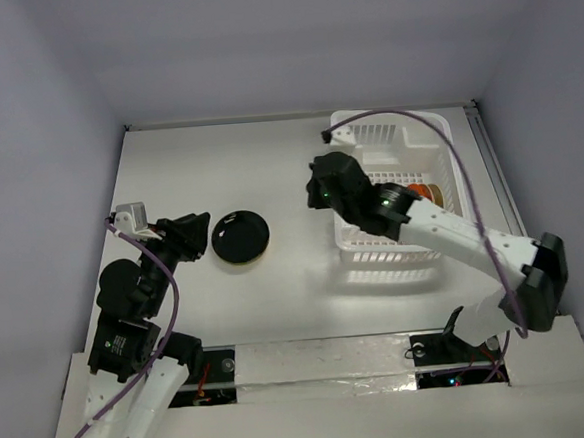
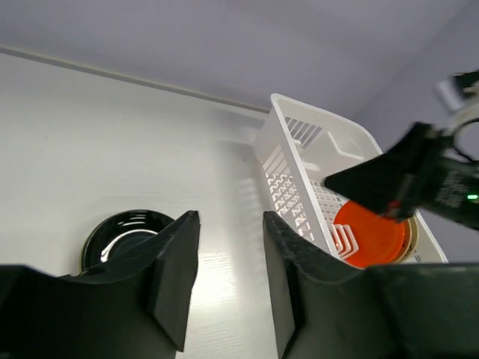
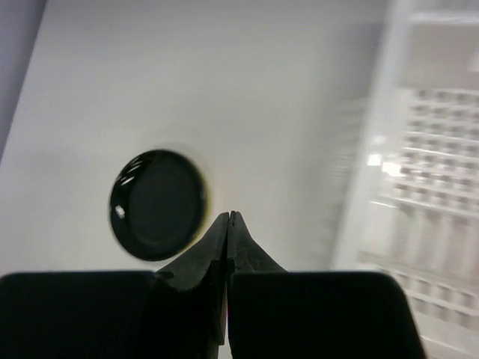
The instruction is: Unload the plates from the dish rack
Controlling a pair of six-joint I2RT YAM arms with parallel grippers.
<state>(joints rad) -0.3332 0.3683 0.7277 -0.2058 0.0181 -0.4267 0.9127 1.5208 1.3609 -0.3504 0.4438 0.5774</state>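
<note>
Rack [image 1: 436,134] sits by the far right corner of the surface [image 1: 218,159], long side running near to far. Orange plate [image 1: 427,190] stands on edge inside it, about midway along, partly hidden under the right arm [image 1: 453,233]. The left wrist view shows the same orange plate [image 2: 370,235] upright in the slots. Black plate [image 1: 241,237] lies flat mid-surface, well apart from the rack, with a thin yellow edge showing at its near rim. Left pincer [image 1: 195,232] hangs just left of the black plate, jaws spread, nothing between them; whether it touches the plate, cannot tell. Right pincer [image 1: 320,189] is just outside the rack's left wall, jaws pressed together and empty. The right wrist view is blurred on the rack side.
</note>
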